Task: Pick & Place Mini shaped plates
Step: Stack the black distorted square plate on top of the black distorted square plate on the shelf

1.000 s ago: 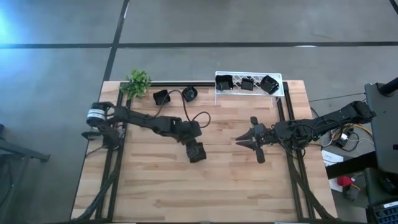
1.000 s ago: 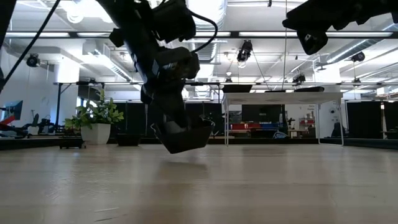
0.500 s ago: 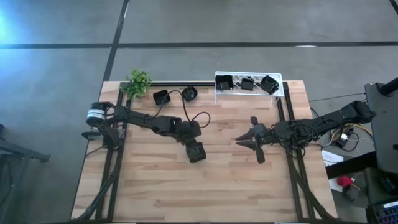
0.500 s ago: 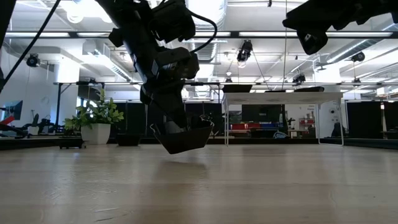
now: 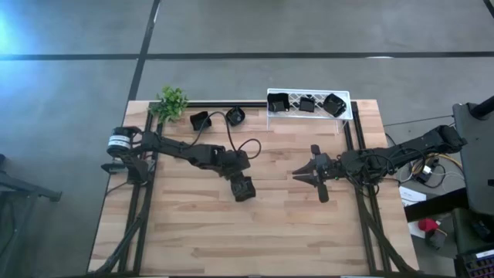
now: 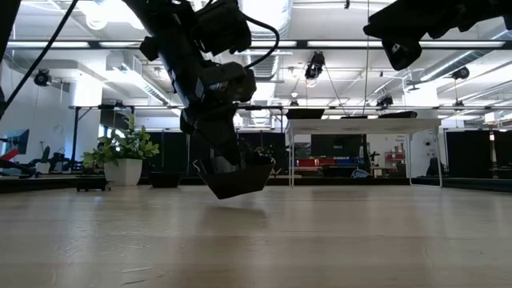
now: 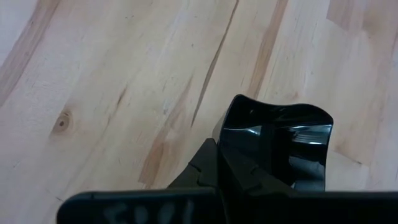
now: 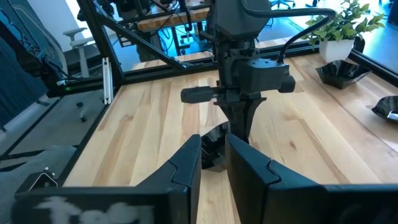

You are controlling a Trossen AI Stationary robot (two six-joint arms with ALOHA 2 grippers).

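The pale wooden plank surface (image 5: 193,232) carries everything, so take the white lattice rack (image 5: 309,113) at its far edge as the landmark. Three small black dishes (image 5: 306,103) already sit in that rack. Two more small black dishes (image 5: 200,120) lie on the surface well off to the rack's left, just beside a small green potted plant (image 5: 171,102).

The left arm reaches out over the middle of the surface, nearer the camera than the rack and to its left. The left gripper (image 5: 242,188) has its jaws clenched on a glossy black angular mini plate (image 7: 280,143), gripping it by one raised rim. In the low view that plate (image 6: 234,178) hangs tilted, clear above the wood and not touching it.

The right gripper (image 5: 315,176) waits below the rack, apart from the left one. Its jaws hold nothing and stand slightly parted, with a narrow gap between them in the right wrist view.

This looks like the carry stage: the plate is picked and lifted, not yet placed. The next move would probably call for holding it still over the middle of the surface, and then releasing it there.
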